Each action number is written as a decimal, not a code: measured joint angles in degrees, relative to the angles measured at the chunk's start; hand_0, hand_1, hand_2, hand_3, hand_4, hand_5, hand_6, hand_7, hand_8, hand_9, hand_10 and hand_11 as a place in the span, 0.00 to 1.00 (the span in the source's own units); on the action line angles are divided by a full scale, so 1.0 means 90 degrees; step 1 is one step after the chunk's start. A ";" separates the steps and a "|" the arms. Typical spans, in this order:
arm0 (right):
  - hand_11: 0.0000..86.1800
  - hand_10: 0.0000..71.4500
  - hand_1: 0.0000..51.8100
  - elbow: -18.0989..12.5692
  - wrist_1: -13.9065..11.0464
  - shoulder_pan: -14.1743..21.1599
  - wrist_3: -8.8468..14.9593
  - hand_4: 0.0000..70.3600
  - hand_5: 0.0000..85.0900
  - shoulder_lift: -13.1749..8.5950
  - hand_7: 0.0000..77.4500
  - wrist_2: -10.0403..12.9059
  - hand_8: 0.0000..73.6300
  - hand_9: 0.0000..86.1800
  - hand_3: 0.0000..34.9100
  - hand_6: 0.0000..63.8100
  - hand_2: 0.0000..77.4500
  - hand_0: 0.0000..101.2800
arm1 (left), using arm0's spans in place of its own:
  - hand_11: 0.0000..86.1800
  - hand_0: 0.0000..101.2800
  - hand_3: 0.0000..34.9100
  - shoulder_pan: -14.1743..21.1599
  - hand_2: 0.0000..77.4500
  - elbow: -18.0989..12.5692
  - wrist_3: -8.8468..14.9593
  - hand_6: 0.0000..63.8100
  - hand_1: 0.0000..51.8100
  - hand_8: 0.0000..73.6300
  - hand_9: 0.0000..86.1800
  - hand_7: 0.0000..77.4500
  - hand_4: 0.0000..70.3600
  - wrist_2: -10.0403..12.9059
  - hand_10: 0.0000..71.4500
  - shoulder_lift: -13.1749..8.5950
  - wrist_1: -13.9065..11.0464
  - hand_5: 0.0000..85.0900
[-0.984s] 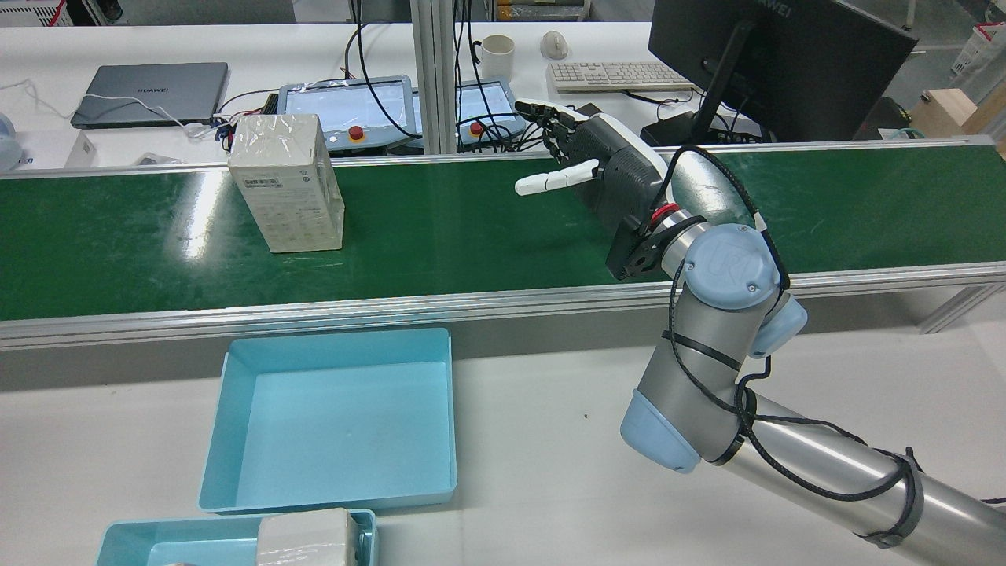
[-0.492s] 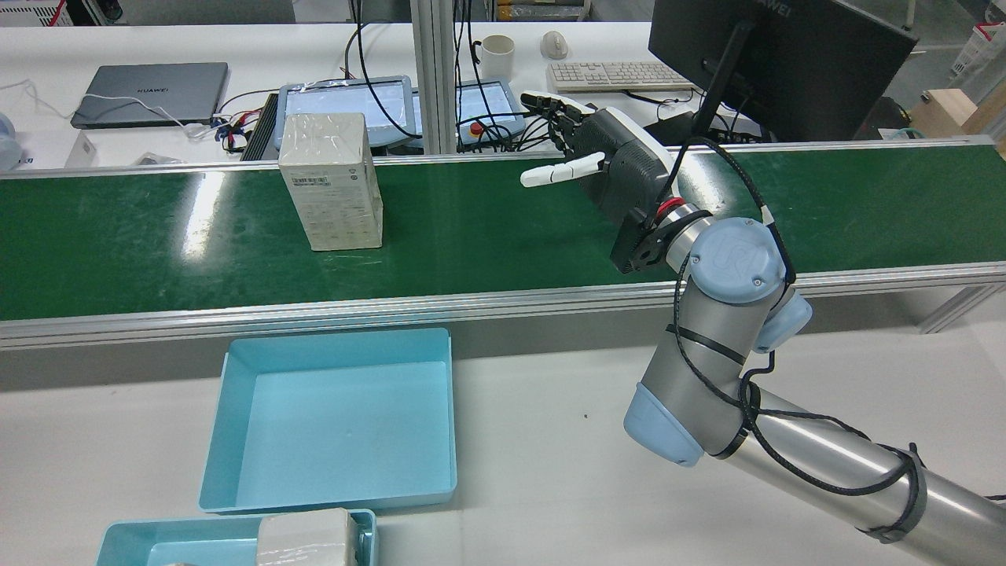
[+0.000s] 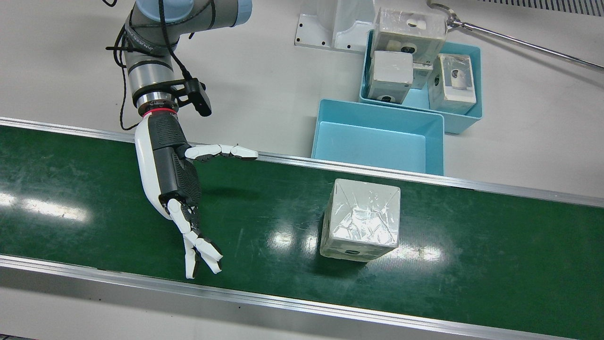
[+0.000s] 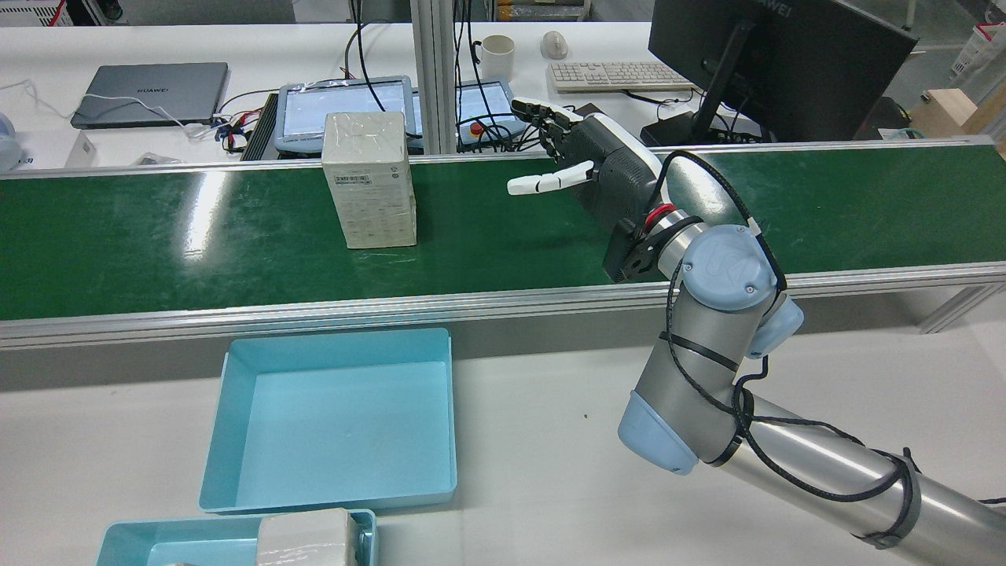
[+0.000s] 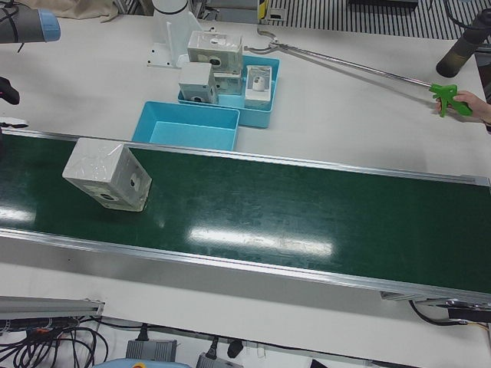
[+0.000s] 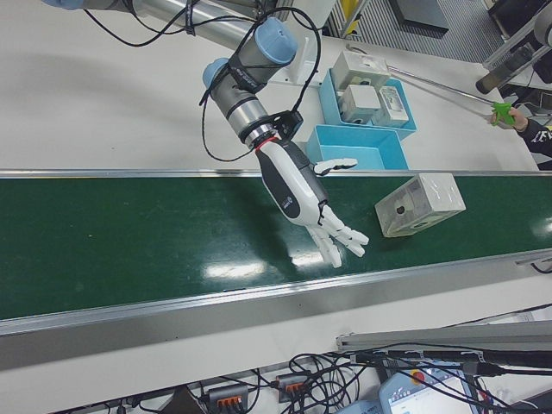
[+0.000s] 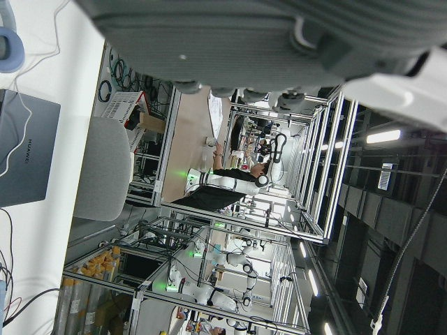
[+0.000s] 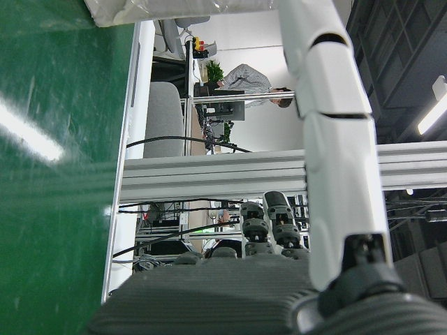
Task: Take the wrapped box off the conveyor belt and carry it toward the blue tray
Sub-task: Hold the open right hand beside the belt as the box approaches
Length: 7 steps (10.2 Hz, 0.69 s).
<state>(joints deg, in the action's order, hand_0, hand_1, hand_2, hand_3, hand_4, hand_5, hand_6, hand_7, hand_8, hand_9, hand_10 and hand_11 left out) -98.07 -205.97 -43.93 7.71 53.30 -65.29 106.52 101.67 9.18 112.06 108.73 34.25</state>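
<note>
On the belt [image 4: 157, 244]: we note the box [image 4: 371, 178] upright, ungrasped, well apart from the right robot hand [image 4: 585, 169], fingers spread, empty. Pickup and carry to the tray [image 4: 236, 440] remain.

A: State the colours of the conveyor belt [image 3: 94, 208] and its rails.

B: Belt: dark green with pale glare patches. Rails: bare silver metal.

A: The wrapped box [image 3: 361, 220]?

B: Off-white to light grey under clear, glossy film; a small printed label with dark code lines shows on one face in the rear view.

A: The blue tray [image 3: 436, 141]?

B: Light blue throughout. A second tray [image 3: 476, 89] behind it is the same blue and carries grey-white boxes.

A: The right hand [image 3: 177, 189]?

B: White shell, black ribbed palm panel, white fingers [image 3: 231, 151] with black joints, red ring at the wrist. The arm is silver with pale blue caps.

A: The tabletop [image 3: 264, 71]?

B: Plain off-white.
</note>
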 joint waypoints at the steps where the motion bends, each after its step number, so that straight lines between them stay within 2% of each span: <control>1: 0.01 0.00 0.41 0.0024 0.0002 0.0029 0.0069 0.11 0.18 0.0002 0.05 -0.0003 0.00 0.01 0.00 0.05 0.18 0.51 | 0.01 0.00 0.00 0.0000 0.01 0.0000 0.0000 0.01 0.00 0.01 0.00 0.01 0.00 0.0000 0.01 0.0000 0.0000 0.01; 2: 0.01 0.00 0.37 0.0044 0.0004 0.0063 0.0122 0.10 0.18 0.0001 0.05 -0.0007 0.00 0.01 0.00 0.05 0.11 0.51 | 0.01 0.00 0.00 0.0000 0.01 0.0000 0.0000 0.01 0.00 0.01 0.00 0.01 0.00 0.0000 0.01 0.0000 0.0000 0.01; 3: 0.01 0.00 0.37 0.0067 0.0004 0.0092 0.0161 0.10 0.18 -0.0004 0.05 -0.0015 0.00 0.01 0.00 0.05 0.11 0.51 | 0.01 0.00 0.00 0.0000 0.01 0.0000 0.0000 0.01 0.00 0.01 0.01 0.01 0.00 0.0000 0.00 0.0000 0.0000 0.01; 4: 0.01 0.00 0.29 0.0088 0.0005 0.0109 0.0185 0.08 0.16 -0.0005 0.01 -0.0022 0.00 0.01 0.00 0.00 0.03 0.49 | 0.01 0.00 0.00 0.0000 0.01 0.0000 0.0000 0.01 0.00 0.01 0.01 0.01 0.00 0.0000 0.00 0.0000 0.0000 0.01; 5: 0.01 0.00 0.29 0.0102 0.0005 0.0115 0.0197 0.08 0.15 -0.0005 0.01 -0.0026 0.00 0.01 0.00 0.03 0.03 0.49 | 0.01 0.00 0.00 0.0000 0.01 0.0000 0.0000 0.01 0.00 0.01 0.01 0.01 0.00 0.0000 0.01 0.0000 0.0000 0.01; 6: 0.01 0.00 0.29 0.0109 0.0005 0.0115 0.0203 0.02 0.15 -0.0005 0.01 -0.0028 0.00 0.01 0.00 0.00 0.02 0.49 | 0.01 0.00 0.00 0.0000 0.01 0.0000 0.0000 0.01 0.00 0.01 0.01 0.01 0.00 0.0000 0.01 0.0000 0.0000 0.01; 7: 0.01 0.00 0.29 0.0111 0.0005 0.0114 0.0205 0.02 0.15 -0.0005 0.01 -0.0030 0.00 0.01 0.00 0.00 0.02 0.49 | 0.01 0.00 0.00 0.0000 0.01 0.0000 0.0000 0.01 0.00 0.01 0.01 0.01 0.00 0.0000 0.01 0.0000 0.0000 0.01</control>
<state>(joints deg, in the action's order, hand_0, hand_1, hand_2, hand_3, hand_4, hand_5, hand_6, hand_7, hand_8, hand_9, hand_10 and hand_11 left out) -97.07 -205.93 -42.90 9.55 53.25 -65.56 106.52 101.67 9.18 112.06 108.73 34.25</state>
